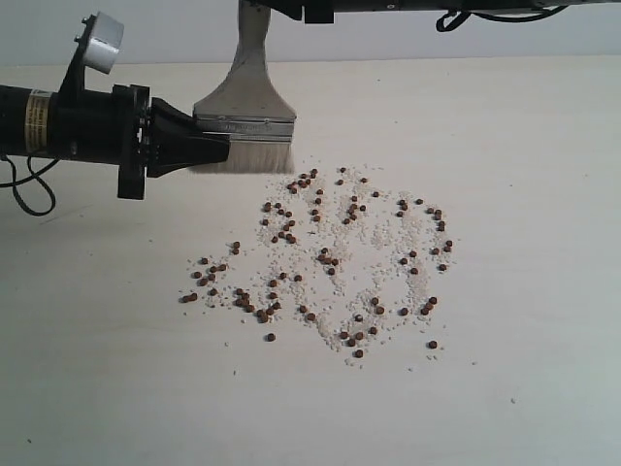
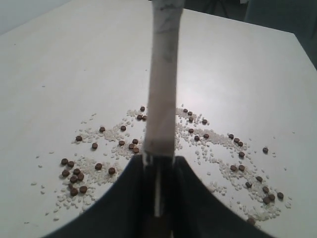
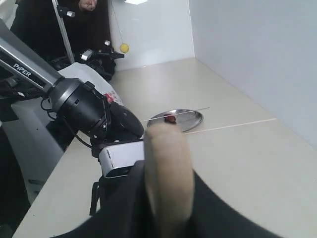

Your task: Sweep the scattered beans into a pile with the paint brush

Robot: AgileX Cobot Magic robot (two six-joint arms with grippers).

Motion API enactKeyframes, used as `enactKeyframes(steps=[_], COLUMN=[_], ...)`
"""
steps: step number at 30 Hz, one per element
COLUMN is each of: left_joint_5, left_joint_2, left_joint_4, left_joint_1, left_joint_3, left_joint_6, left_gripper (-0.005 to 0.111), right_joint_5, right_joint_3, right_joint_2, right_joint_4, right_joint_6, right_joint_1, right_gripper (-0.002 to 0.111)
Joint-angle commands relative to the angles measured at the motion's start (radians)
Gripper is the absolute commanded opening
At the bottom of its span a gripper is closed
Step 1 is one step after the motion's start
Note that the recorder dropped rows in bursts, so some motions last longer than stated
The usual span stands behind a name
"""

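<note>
The paint brush [image 1: 245,124] stands upright, handle up, with its pale bristles [image 1: 247,160] down in the air above the table by the far left edge of the scatter. My left gripper [image 1: 221,148] reaches in from the left and is shut on the silver ferrule. In the left wrist view the brush [image 2: 163,89] shows edge-on between the dark jaws of the left gripper [image 2: 158,166]. My right gripper [image 3: 168,171] is shut on the wooden handle [image 3: 167,163]. The beans [image 1: 335,257] lie spread in a loose patch among whitish grains [image 2: 74,176], not heaped into a pile.
The right arm [image 1: 388,8] runs along the top edge of the exterior view, mostly cut off. In the right wrist view the left arm [image 3: 84,109] stands close by, and a metal plate [image 3: 188,119] holding a small red thing sits on another table behind.
</note>
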Motion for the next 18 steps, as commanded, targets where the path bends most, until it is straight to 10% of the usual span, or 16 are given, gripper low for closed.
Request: enactKeyframes(steps=[1, 18], left_joint_5=[-0.024, -0.024], left_joint_2=[-0.003, 0.014], left_joint_4=[-0.011, -0.051], left_joint_1=[0.002, -0.031], left_joint_3=[0.005, 0.005], left_joint_6=[0.001, 0.084], left_gripper=[0.0, 0.0], right_joint_5=[-0.031, -0.031], right_joint_3=[-0.007, -0.007], right_joint_2=[-0.002, -0.002], right_joint_4=[0.013, 0.013], right_joint_6=[-0.025, -0.018], right_joint_1=[-0.006, -0.004], right_gripper=[0.0, 0.0])
